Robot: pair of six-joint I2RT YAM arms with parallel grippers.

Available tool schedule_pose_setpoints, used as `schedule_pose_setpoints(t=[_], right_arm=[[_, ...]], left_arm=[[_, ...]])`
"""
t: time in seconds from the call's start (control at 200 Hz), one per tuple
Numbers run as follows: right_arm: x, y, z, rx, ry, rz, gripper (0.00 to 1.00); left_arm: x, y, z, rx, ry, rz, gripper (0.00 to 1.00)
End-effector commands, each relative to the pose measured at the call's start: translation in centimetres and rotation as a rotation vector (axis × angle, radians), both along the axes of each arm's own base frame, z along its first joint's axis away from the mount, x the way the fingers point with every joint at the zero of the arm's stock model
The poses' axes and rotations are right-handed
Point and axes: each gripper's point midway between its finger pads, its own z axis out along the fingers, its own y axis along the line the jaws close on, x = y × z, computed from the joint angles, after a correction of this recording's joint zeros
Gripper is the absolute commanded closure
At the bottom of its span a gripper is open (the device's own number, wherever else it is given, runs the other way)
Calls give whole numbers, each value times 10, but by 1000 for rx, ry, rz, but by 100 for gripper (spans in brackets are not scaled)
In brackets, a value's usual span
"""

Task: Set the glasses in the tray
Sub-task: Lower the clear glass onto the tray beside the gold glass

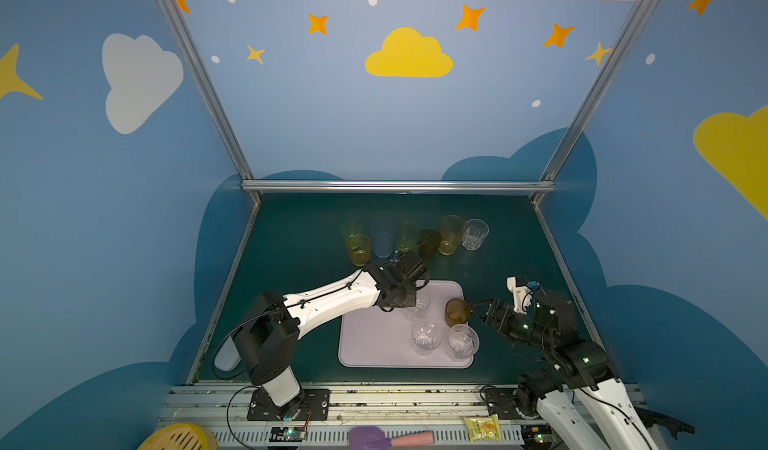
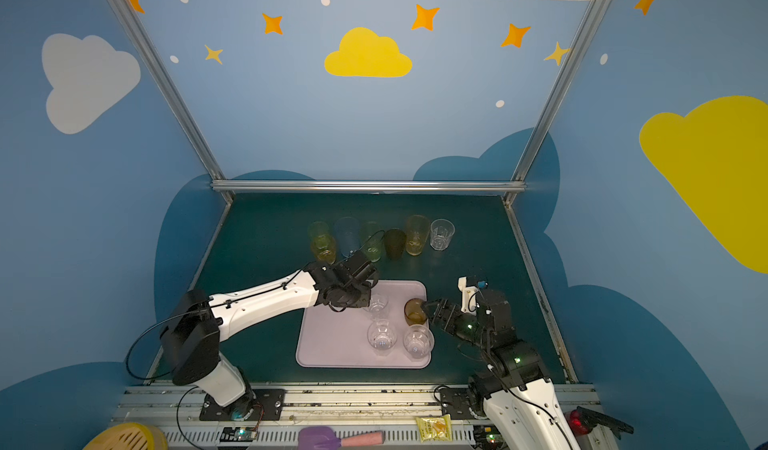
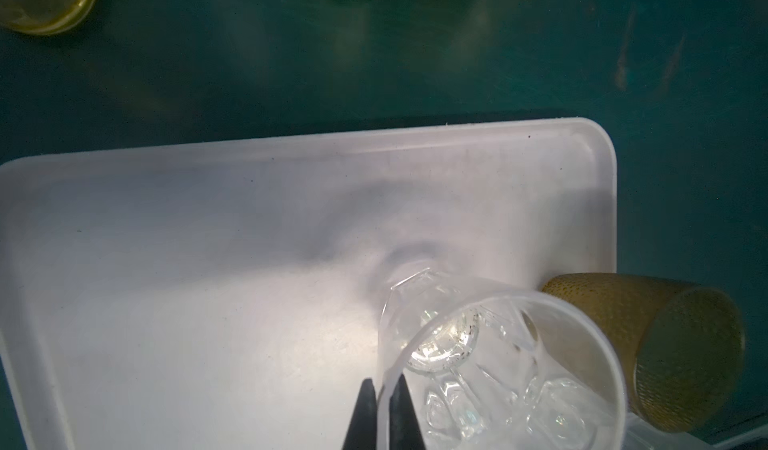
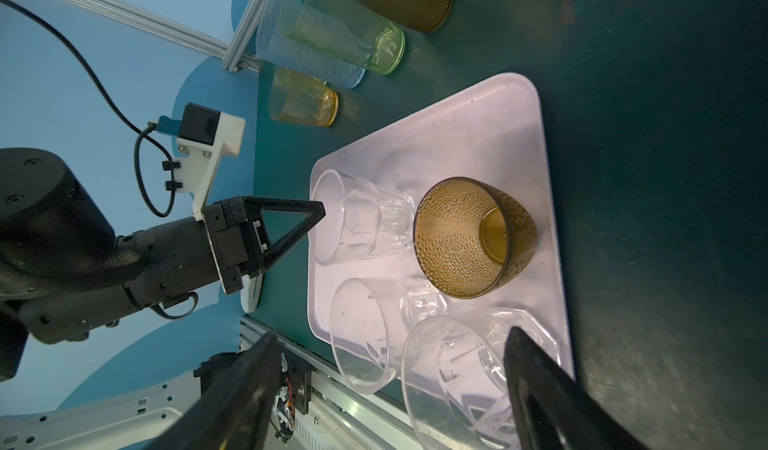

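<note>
Over the far part of the pale lilac tray [image 1: 374,344], in both top views, the left gripper [image 1: 409,299] hangs pointing down at a clear faceted tumbler [image 1: 419,308]. An amber dimpled tumbler [image 1: 457,311] stands just beside it near the tray's right rim, and the right gripper [image 1: 478,306] is close to that one's outer side. Two more clear tumblers [image 1: 426,335] stand on the tray nearer the robot. A row of tinted tumblers [image 1: 409,238], ending in one clear one, waits on the green table [image 1: 291,260] beyond.

From the left wrist, the left gripper [image 3: 384,385] is clenched on the clear faceted tumbler's [image 3: 498,364] rim, one fingertip outside the wall and one inside. The base looks to be down on the tray, though glare there leaves me unsure. I judge the tumbler light, stiff and thin-walled, with a slick surface. A rim pinch like this holds it, but lets it swing or tip if moved fast.

From the right wrist, the right gripper [image 4: 390,333] is released, jaws wide and grasping nothing. The amber tumbler stands upright on the tray ahead of it. Its dimpled skin should slip less than the smooth clear walls (the facets low on the clear ones offer flat faces too). For the tall tinted ones, a hold across the body seems steadier than a hold at the lip.
</note>
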Motion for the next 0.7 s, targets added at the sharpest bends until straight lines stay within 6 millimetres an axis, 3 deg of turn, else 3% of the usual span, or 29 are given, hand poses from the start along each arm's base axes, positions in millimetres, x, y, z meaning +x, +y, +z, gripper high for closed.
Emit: schedule_pose_setpoints(t=[0.0, 0.691], right_arm=[[2, -3, -7, -17, 19, -20, 17], [9, -5, -17, -49, 53, -36, 17]], left_arm=[[0, -5, -6, -3, 15, 1, 96], [-5, -26, -11, -2, 54, -56, 96]])
